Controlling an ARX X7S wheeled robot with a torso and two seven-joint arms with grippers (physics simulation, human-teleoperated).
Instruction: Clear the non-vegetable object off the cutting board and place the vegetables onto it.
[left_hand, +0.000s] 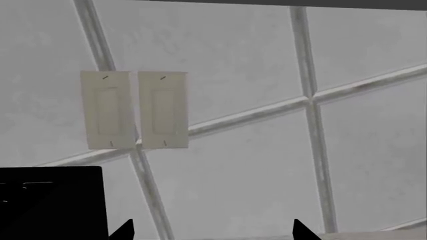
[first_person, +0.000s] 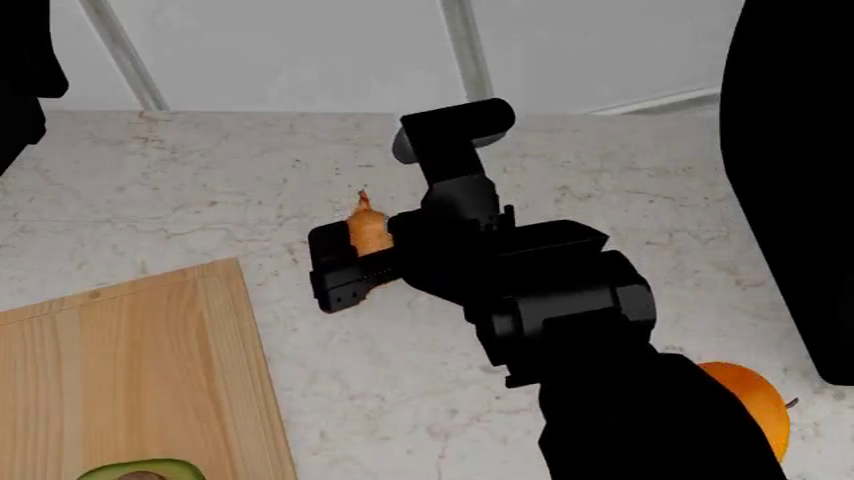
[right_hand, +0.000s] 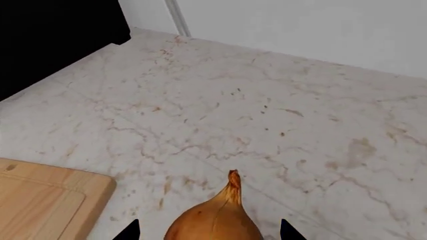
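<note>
The cutting board (first_person: 127, 370) occupies the lower left of the head view: light wood with straight grain, rounded corner, and a shallow groove visible along its rim in the right wrist view (right_hand: 47, 197). The avocado (first_person: 140, 470) lies on the board at its near edge, dark green skin with pale flesh; it is cut off by the frame. To the right of the board, the onion (first_person: 368, 230) is golden-brown with a pointed stem tip, and sits between the fingers of the right gripper (first_person: 350, 262), resting on the counter beside the board. In the right wrist view the onion (right_hand: 217, 220) sits in the gap between the two dark fingertips; the jaws appear open around it. Farther right, the orange fruit (first_person: 750, 405) rests on the counter (first_person: 267, 180), off the board, partly hidden behind the right arm.

The counter is pale marble with brown veining. Behind it stands a grey tiled wall (left_hand: 267, 100) carrying a pair of cream switch plates (left_hand: 133, 110).

The left gripper (left_hand: 210, 232) shows only two dark fingertips, set apart and holding nothing.
</note>
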